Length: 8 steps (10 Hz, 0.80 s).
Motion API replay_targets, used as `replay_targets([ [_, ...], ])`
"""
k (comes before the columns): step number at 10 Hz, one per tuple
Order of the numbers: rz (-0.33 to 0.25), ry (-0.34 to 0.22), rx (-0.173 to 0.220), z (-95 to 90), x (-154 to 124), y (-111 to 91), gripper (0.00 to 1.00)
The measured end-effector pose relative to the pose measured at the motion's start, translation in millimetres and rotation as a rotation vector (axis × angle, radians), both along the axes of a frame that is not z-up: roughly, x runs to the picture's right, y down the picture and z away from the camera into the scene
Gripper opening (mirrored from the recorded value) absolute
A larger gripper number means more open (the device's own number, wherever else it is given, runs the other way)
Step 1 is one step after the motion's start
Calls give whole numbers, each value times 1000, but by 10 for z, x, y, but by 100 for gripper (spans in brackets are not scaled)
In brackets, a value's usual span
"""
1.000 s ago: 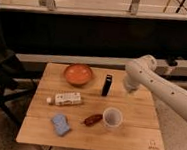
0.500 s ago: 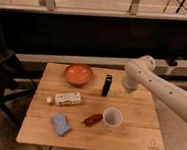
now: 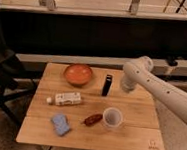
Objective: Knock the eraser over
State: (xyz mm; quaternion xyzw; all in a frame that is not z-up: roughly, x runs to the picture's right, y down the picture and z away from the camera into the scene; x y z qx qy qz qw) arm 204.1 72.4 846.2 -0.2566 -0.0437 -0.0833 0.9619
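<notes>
the job is not done yet: the eraser (image 3: 107, 85) stands upright on its short end on the desk (image 3: 130, 139), untouched as far as i can see.

nearest the front edge, well to the left of the eraser and nearer than it, lies a light blue pad (image 3: 60, 124). a small dark red thing (image 3: 92, 119) lies nearer than the eraser and slightly to its left. a white cup (image 3: 112, 118) stands just beside that thing, almost straight in front of the eraser. a white bottle (image 3: 65, 98) lies on its side to the eraser's left, a little nearer than it.

level with the eraser, the gripper (image 3: 126, 86) hangs at the end of the white arm (image 3: 160, 91), just to the eraser's right and close to it. there seems to be a narrow gap between the two. whether the gripper is open or closed i cannot tell. it holds nothing that i can see.

behind the eraser and to its left sits an orange bowl (image 3: 78, 74).

what is left, i judge, is the whole push: a short sideways sweep toward the eraser's upper part should topple it. the bowl and the bottle lie on the side it would fall toward, though apart from it.
</notes>
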Motion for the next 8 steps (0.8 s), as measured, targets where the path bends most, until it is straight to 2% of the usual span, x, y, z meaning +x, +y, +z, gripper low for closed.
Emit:
replay_targets([
  [1,-6,-16,-4,38,-65,2,4],
  [2,-15,-39,-8,91,-173,-4,1],
  [5,-27,-57,-12,159,-254,-14,1],
  [8,-43,-89,-15,197,-519,-24,1],
])
